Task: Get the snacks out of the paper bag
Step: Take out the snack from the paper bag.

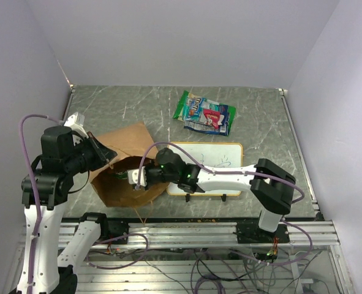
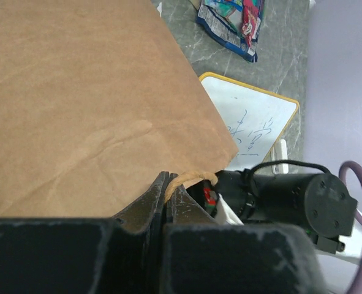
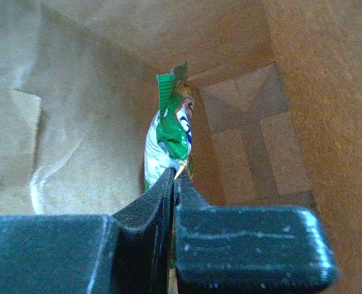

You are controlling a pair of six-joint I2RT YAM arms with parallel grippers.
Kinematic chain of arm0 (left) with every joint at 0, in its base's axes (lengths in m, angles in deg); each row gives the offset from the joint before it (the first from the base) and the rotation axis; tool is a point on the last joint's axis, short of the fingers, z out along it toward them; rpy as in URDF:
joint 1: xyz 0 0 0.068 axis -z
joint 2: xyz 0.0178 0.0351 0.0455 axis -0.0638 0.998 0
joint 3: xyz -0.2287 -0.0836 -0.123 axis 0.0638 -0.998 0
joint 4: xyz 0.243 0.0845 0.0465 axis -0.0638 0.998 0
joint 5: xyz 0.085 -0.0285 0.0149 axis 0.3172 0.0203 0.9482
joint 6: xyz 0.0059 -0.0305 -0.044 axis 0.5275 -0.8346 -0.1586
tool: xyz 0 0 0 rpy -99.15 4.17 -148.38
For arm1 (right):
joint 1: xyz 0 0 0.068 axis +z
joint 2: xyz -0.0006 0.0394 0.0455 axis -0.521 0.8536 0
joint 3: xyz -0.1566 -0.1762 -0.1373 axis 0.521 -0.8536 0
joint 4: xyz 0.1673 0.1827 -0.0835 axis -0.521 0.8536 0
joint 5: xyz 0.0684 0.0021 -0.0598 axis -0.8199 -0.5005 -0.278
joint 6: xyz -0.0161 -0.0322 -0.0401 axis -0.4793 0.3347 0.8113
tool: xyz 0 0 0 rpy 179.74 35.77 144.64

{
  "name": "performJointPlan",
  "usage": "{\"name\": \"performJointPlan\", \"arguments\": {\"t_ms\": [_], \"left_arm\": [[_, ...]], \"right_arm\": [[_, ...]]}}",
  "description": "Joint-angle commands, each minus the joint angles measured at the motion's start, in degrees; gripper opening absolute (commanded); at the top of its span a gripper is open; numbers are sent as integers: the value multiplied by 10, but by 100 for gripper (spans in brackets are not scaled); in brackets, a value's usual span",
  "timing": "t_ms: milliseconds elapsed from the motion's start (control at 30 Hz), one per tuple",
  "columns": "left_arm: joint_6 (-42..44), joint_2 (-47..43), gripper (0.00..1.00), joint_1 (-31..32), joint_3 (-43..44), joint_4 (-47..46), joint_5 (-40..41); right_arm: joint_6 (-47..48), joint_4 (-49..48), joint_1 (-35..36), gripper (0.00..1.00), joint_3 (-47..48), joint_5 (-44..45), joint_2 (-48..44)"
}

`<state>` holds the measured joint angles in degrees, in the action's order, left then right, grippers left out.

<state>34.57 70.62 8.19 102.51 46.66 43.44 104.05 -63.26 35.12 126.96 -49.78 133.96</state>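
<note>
The brown paper bag (image 1: 124, 160) lies on its side at the table's left, mouth toward the near edge. My left gripper (image 2: 167, 179) is shut on the bag's twisted string handle (image 2: 190, 179) at the mouth's rim. My right gripper (image 3: 176, 174) is inside the bag (image 3: 76, 141), shut on a green and white snack packet (image 3: 168, 131). In the top view the right gripper (image 1: 136, 177) is in the bag's mouth. Two or three snack packets (image 1: 205, 113), green and dark blue, lie on the table beyond the whiteboard; they also show in the left wrist view (image 2: 233, 21).
A yellow-framed whiteboard (image 1: 208, 160) with scribbles lies right of the bag, under the right arm. Grey walls stand on both sides and at the back. The metal rail runs along the table's near edge (image 1: 199, 229).
</note>
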Motion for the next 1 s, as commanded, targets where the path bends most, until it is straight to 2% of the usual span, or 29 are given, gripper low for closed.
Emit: {"name": "performJointPlan", "arguments": {"t_ms": [0, 367, 733, 967], "left_arm": [[-27, 9, 7, -2, 15, -27, -3], [-97, 70, 7, -2, 67, 14, 27], [-137, 122, 7, -2, 144, -11, -6], [-161, 176, 7, -2, 232, -7, 12]], "right_arm": [[-52, -15, 3, 0, -15, -12, -58], [-97, 68, 3, 0, -27, -18, -210], [-133, 124, 3, 0, 25, 9, -352], [-104, 102, 3, 0, 81, 98, -397]]}}
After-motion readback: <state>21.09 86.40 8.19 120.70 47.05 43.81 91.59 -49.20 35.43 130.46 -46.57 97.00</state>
